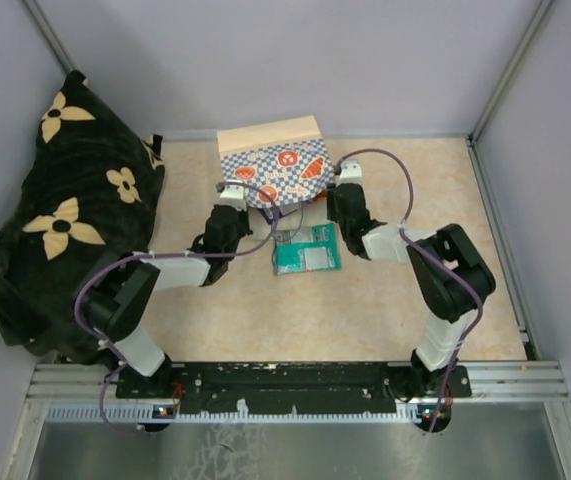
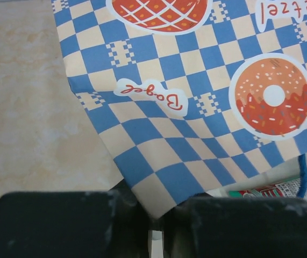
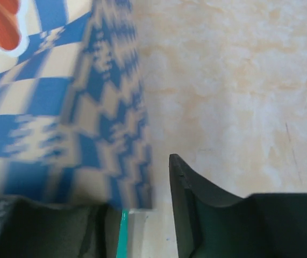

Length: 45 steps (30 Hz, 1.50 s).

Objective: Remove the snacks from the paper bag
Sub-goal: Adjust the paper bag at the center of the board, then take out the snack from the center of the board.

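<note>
The paper bag point(image 1: 277, 160) lies on its side at the back middle of the table, its mouth towards the arms. Teal and green snacks point(image 1: 305, 250) lie on the table just in front of the mouth. My left gripper point(image 1: 233, 200) is at the bag's left mouth corner. In the left wrist view its jaws point(image 2: 152, 226) are shut on the checkered corner of the bag point(image 2: 196, 107), and a snack point(image 2: 269, 191) shows under the rim. My right gripper point(image 1: 338, 195) is at the right mouth corner. It point(image 3: 140, 215) stands open astride the bag's side wall point(image 3: 105, 123), beside a teal pouch edge point(image 3: 122, 236).
A black cloth with cream flowers point(image 1: 65, 230) is heaped along the left side of the table. Grey walls close the back and both sides. A metal rail point(image 1: 295, 380) with the arm bases runs along the near edge.
</note>
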### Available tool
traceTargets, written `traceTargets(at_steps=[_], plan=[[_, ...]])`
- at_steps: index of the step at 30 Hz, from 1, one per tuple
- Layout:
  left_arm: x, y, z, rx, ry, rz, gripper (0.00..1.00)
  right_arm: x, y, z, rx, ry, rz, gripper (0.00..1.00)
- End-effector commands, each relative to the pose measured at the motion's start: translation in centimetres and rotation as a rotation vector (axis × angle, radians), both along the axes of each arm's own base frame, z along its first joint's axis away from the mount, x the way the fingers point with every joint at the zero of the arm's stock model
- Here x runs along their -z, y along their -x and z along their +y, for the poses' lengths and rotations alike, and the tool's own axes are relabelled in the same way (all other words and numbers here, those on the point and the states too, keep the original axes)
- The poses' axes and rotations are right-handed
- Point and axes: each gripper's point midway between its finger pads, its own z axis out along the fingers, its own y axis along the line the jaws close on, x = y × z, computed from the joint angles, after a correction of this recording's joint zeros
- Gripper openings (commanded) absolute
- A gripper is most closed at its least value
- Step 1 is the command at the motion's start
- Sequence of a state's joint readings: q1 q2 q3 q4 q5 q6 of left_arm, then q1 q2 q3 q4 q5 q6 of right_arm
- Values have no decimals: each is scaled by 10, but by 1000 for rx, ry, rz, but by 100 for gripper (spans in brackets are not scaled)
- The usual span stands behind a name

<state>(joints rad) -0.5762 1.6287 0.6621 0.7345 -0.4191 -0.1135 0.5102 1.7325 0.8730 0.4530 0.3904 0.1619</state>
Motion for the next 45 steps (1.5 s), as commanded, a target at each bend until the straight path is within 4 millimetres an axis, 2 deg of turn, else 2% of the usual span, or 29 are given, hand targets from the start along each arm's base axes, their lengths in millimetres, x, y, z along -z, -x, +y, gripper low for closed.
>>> traceTargets(at_steps=[1,2,3,4,5,6,7,10,14,17,18,20,24,27,31,32,36,42,45], plan=[[-12,-25,1,-54,-60,-30,29,-38,-28,29,-108,5,-61,63],[-19,-24,-2,-33,-51,-41,46,-48,-23,34,-147,-4,-55,80],[-25,-20,-3,-9,-34,-53,67,-56,-16,35,-171,-15,-44,92],[-31,-14,-3,9,-12,-63,83,-60,-9,34,-178,-24,-33,98],[-37,-8,-4,30,8,-67,94,-73,4,29,-179,-42,-42,99],[-43,-3,-6,51,29,-68,99,-86,12,23,-167,-67,-63,99],[-43,3,-7,75,34,-41,100,-92,23,18,-156,-89,-71,99],[-50,23,-17,154,88,24,100,-87,59,5,-160,-159,-72,99],[-38,61,-23,253,171,117,100,-57,91,-6,-175,-237,-21,99],[-19,89,-29,336,211,190,100,-27,101,-4,-233,-338,75,98],[-12,97,-30,350,226,220,100,-14,102,-3,-244,-362,120,96],[3,112,-30,370,255,284,100,-1,102,2,-268,-395,169,91],[28,131,-28,379,288,351,100,11,90,17,-304,-434,211,85],[41,140,-27,389,301,378,100,17,78,27,-313,-464,227,81],[44,144,-30,414,294,394,100,28,69,33,-281,-517,257,77],[45,145,-30,419,292,397,100,41,69,33,-261,-526,283,77],[46,148,-31,439,288,401,100,61,66,29,-193,-554,302,76],[51,152,-29,450,268,405,100,69,68,38,-229,-610,301,59],[47,152,-29,451,268,398,100,68,70,36,-221,-626,290,53]])
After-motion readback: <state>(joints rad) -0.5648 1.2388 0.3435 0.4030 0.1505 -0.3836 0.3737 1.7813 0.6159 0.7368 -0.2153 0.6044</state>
